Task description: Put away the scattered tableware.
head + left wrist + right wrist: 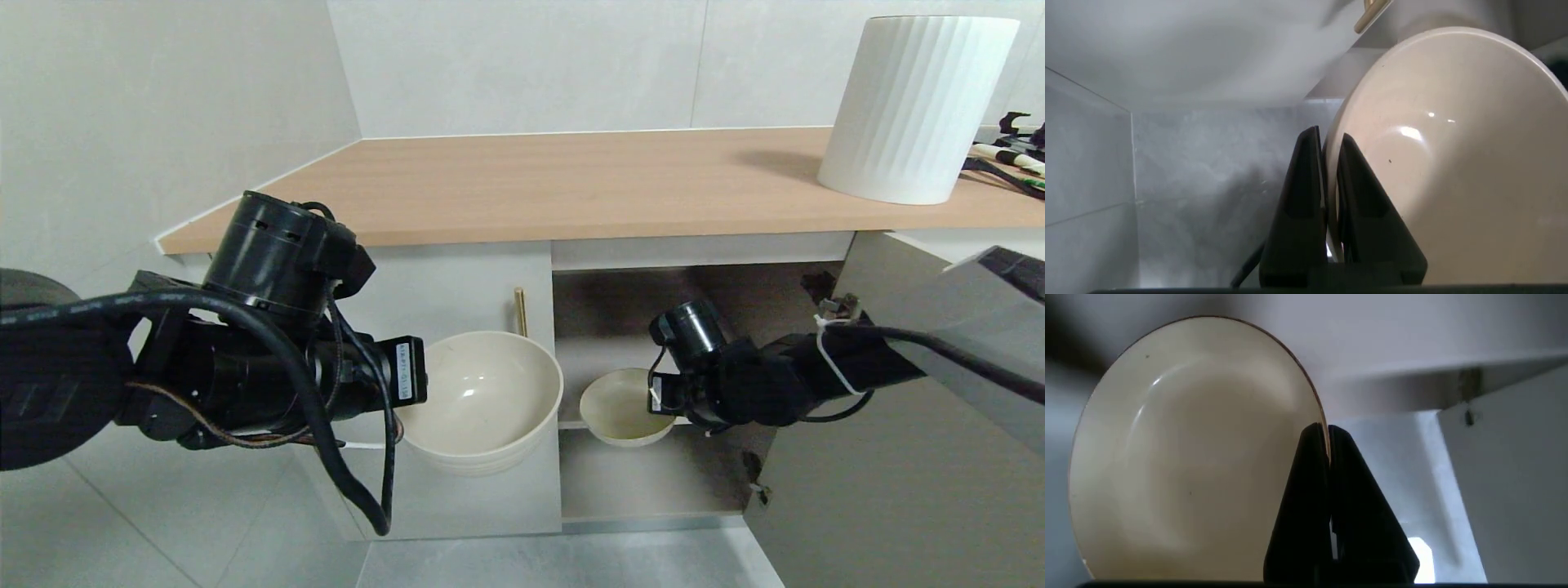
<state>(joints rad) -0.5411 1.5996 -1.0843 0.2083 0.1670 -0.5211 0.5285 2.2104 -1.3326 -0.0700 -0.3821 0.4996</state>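
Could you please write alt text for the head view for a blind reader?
The left claw holds a large cream bowl by its rim before an open cabinet, while the right claw holds a small dish at its opening.

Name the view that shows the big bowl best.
Head view: nearly the whole big bowl shows, rim pinched by the left gripper, before the shut cabinet door. Left wrist view shows part of its inside and rim. Right wrist view shows the small bowl instead.

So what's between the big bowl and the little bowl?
Nothing. The head view shows a bare gap between the big bowl, in the left claw, and the little bowl, in the right claw; the cabinet shelf is behind.
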